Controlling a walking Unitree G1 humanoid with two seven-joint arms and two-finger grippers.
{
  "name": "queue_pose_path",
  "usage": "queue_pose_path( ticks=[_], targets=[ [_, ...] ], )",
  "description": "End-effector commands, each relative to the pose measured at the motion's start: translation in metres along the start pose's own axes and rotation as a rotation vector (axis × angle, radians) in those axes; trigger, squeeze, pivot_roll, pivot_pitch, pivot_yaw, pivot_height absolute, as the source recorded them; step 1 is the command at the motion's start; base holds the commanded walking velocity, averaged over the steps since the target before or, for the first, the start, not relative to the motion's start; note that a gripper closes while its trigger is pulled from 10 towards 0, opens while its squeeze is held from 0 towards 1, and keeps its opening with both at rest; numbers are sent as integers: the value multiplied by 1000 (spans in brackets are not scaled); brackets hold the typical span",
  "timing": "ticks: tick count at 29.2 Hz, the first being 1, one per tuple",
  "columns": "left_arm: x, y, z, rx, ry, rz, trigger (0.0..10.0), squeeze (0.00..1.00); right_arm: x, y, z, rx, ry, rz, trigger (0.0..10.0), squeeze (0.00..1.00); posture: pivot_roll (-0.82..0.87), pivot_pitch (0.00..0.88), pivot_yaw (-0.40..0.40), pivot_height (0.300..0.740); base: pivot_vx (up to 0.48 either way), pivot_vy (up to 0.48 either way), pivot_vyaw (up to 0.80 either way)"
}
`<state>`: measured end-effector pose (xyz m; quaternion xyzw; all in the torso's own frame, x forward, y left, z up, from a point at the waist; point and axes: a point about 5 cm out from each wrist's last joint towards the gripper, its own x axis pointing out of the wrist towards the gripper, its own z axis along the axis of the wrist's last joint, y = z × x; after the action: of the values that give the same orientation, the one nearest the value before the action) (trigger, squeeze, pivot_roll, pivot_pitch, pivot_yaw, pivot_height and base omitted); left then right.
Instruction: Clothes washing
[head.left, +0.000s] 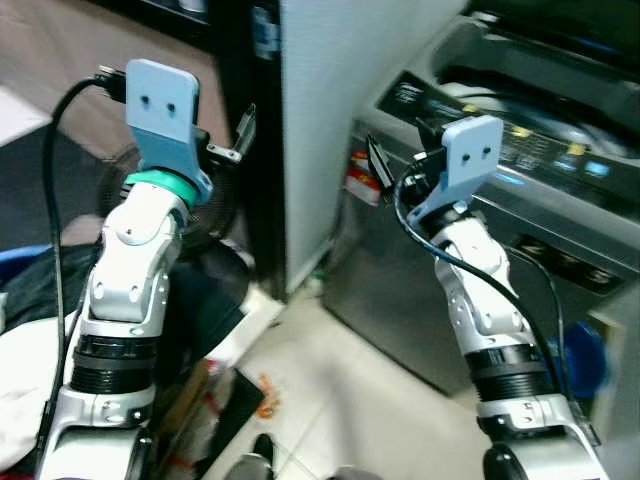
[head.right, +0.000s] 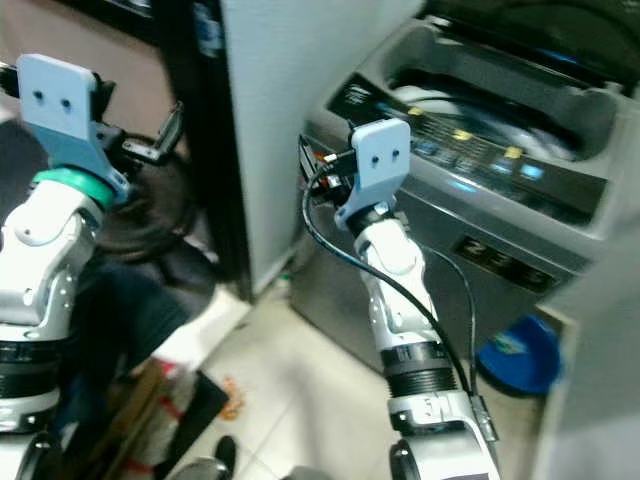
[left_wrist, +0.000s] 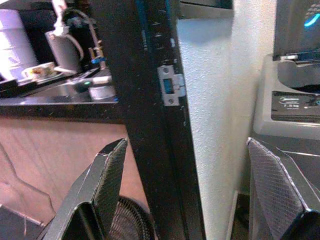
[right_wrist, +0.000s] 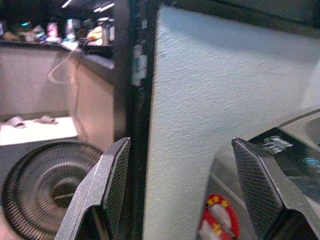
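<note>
Here, the left tool (left_wrist: 185, 200) is raised at nine o'clock, fingers spread and grasping nothing, before a black fan (right_wrist: 45, 190) and a dark post (left_wrist: 150, 115). A white wall panel (head.left: 340, 110) stands at twelve o'clock. The right tool (right_wrist: 185, 195), also spread and empty, hangs beside the washer (head.right: 480, 200) at two o'clock, its lid up and drum (head.right: 470, 110) exposed.
</note>
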<state>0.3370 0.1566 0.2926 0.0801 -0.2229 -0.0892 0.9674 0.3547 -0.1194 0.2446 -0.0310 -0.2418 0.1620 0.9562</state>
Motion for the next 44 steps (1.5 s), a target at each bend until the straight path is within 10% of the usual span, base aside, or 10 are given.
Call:
queue_pose_path(
  ticks=[1,44],
  targets=[
    [-2,-1,-2,5,13,-7,10000,0,-2,-2,-2,-1,3,-4,10000,0,46,89,-15,740,0,0,800],
    [-1,4,-5,11,31,28,10000,0,0,9,-4,20,-1,35,10000,0,47,72,-19,740,0,0,800]
  ],
)
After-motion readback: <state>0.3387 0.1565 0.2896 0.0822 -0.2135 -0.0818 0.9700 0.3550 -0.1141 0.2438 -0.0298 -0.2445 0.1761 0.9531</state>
